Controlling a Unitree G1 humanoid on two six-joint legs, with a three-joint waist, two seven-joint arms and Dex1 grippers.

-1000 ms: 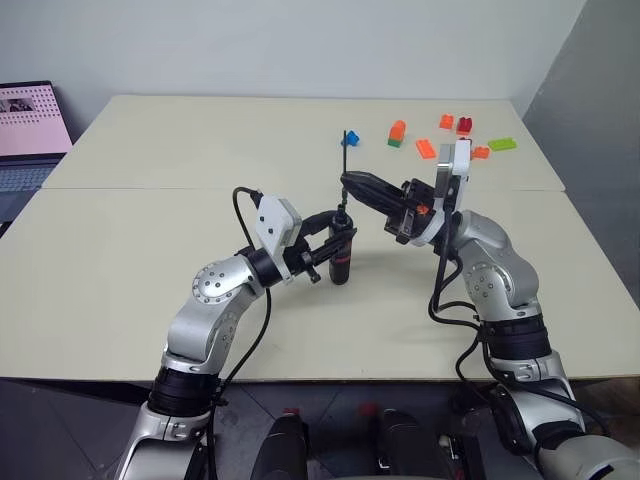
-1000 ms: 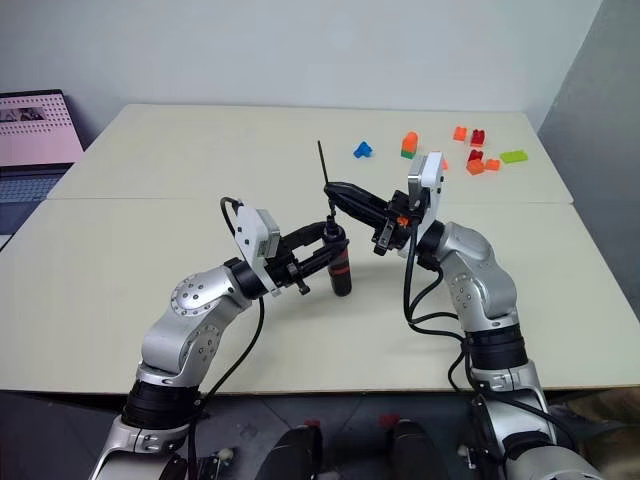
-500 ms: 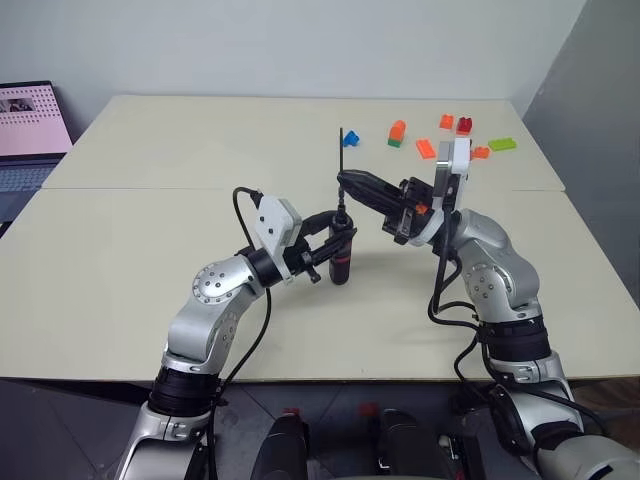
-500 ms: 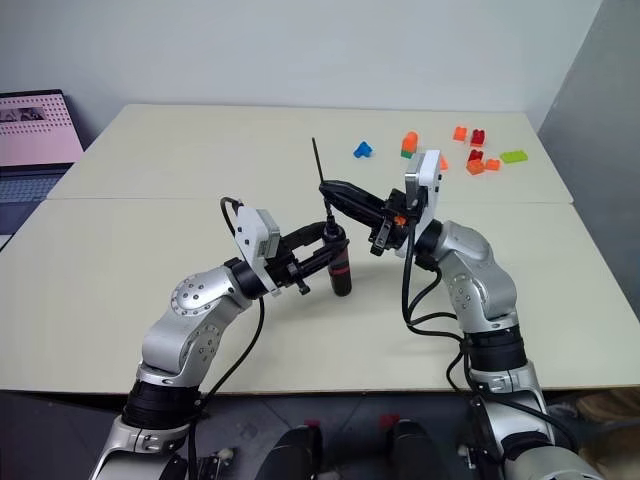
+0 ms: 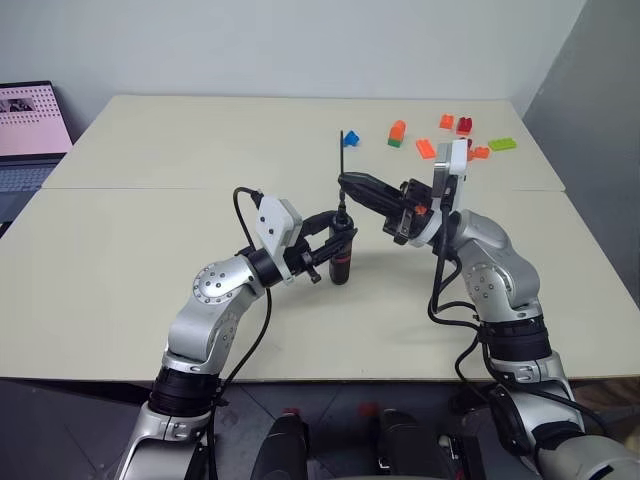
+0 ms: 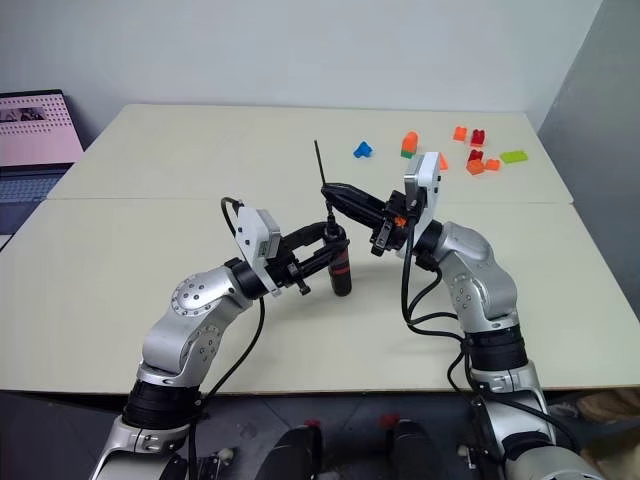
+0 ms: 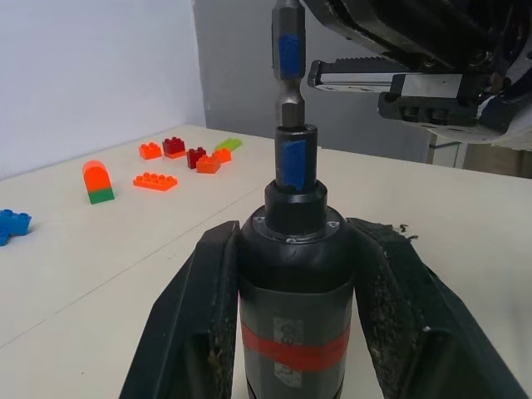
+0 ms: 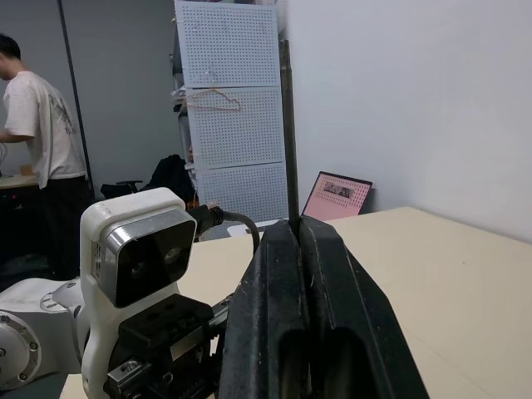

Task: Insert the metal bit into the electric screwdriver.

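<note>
Nearest in, the left gripper (image 5: pixel 330 245) clamps both fingers on the electric screwdriver (image 5: pixel 340 255), holding it upright over the table (image 5: pixel 150 260) so its blue-taped socket faces up. Just above, the right gripper (image 5: pixel 348 183) has its fingers pressed together on the metal bit (image 5: pixel 342 170), which stands vertical with its lower end at the socket's mouth, apparently lined up so it can slide straight down. Whether it is fully seated, I can't tell. Farther back lie the toy bricks (image 5: pixel 440 140), well apart. No readable lettering on the tool's red band.
</note>
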